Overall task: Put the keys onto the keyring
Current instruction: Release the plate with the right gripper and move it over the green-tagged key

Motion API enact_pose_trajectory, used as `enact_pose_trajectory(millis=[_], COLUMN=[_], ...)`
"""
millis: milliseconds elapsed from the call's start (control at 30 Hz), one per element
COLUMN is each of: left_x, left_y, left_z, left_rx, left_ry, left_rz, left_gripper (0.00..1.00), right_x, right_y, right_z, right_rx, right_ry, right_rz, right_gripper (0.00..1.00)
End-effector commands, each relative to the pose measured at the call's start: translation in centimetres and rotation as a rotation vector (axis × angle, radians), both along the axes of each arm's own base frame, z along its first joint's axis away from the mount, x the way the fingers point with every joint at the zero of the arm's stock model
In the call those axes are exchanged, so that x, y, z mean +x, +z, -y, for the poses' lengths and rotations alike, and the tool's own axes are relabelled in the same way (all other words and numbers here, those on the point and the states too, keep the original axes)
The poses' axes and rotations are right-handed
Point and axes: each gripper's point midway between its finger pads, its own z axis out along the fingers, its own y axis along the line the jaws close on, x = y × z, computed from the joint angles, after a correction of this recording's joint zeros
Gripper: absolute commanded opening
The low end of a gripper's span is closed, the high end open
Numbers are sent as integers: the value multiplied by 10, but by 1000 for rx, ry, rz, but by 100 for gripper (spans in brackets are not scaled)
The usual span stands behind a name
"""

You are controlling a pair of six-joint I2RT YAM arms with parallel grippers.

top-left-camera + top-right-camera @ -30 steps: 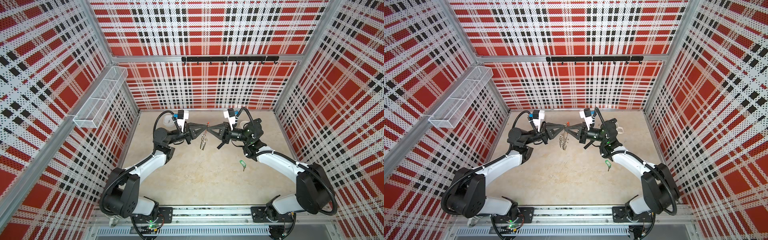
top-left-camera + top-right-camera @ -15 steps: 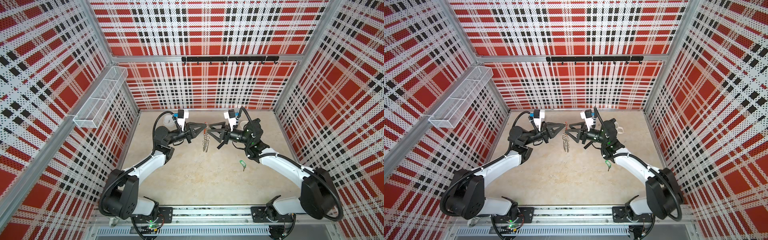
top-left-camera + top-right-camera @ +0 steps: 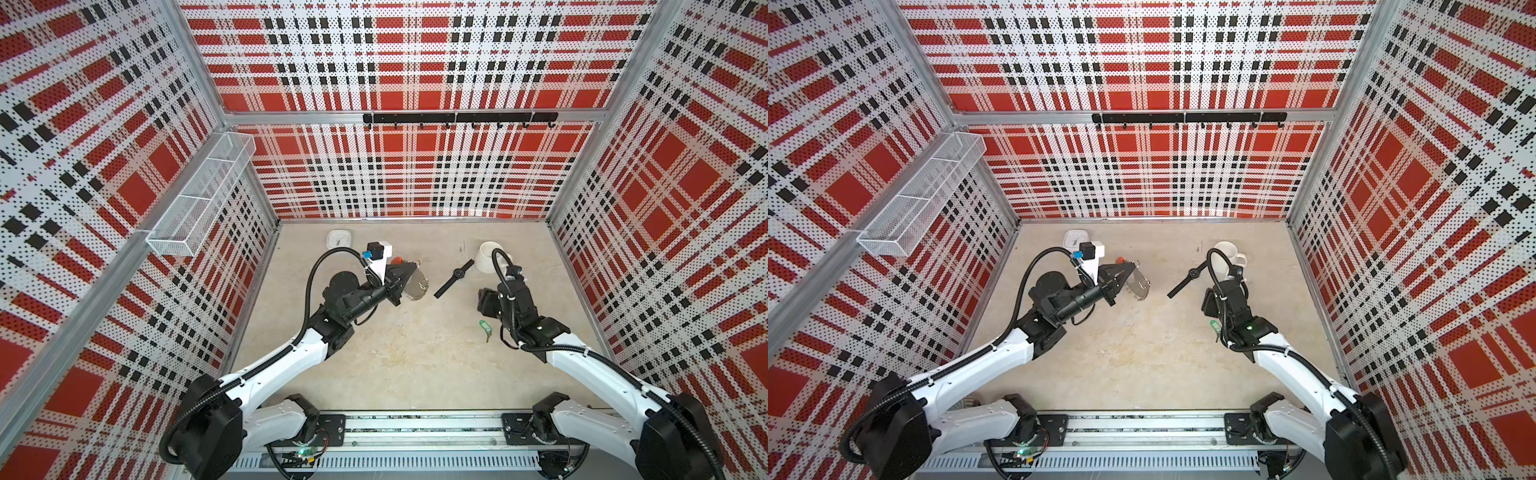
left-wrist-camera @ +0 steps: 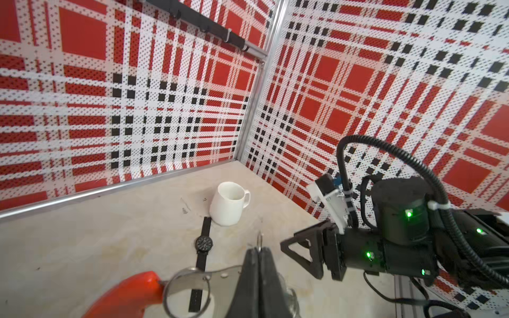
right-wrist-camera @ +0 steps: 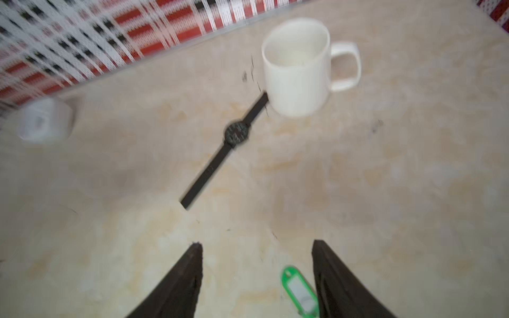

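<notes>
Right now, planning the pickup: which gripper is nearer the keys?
Right. The right gripper hangs open just by the keys; the left gripper, shut on the keyring, is across the table.

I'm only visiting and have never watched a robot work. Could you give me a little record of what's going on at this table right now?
left gripper: shut on the keyring, held above the table
right gripper: open, empty, over the keys
keys: green tag and small key, lying on the table, not on the keyring
wristwatch: black, flat, between the grippers
mug: white, upright, beside one strap end
</notes>
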Motion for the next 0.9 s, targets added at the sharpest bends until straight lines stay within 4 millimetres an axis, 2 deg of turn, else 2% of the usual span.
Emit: enact_pose_trajectory(millis=[0,100,167,400,600,867], left_x=[2,-3,-3,-4,-1,1], left_y=[0,-9,-15,-19,-23,-28], left_z=[-7,3,7,15,17,19], left_rx=[3,26,34,40,53,58], left_ry=[103,77,67,28,19,8], left_rz=[17,11,-3,-8,-11,-26], left_gripper=[0,0,0,0,0,0], right_x=[-24,-31,-33,-31,-34,-30], right_y=[-40,-56,-63,-77,-97,-103], right_z=[7,10,13,9,7,12], right_rx=[21,11,20,94,107,84], right_ry=[-63,-84,-110,-119,-132,-160], right_rz=[-181,-256,-283,-324,-385,-381], right_gripper=[55,43,40,42,42,37])
